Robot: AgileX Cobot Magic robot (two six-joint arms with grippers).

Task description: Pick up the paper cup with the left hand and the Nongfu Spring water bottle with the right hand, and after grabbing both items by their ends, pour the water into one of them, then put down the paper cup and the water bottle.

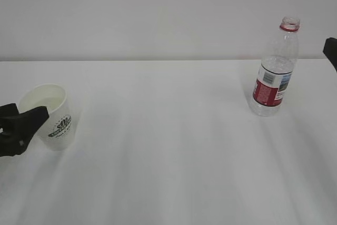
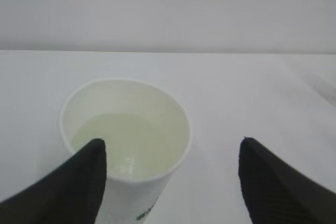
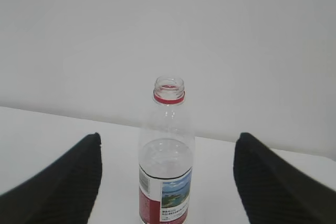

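White tabletop fills the lower two thirds of the exterior view, under a plain pale wall. At the far left of that frame the paper cup stands upright, its dark green logo facing the camera. The left hand comes in from the left edge, one black finger lying against the cup's left side.

In the left wrist view the cup sits left of centre in the lower half, with the water showing pale inside it. The left hand has its fingers spread wide: the left finger overlaps the cup's near left wall, while the right one stands well apart from the cup at the lower right. The cup rests on the table, not pinched.

At the upper right of the exterior view the Nongfu Spring water bottle stands upright and capless, with only a black sliver of the right hand at the right edge.

In the right wrist view the bottle stands centred between the spread fingers of the right hand, both clear of it. Water shows in it up to about the shoulder.
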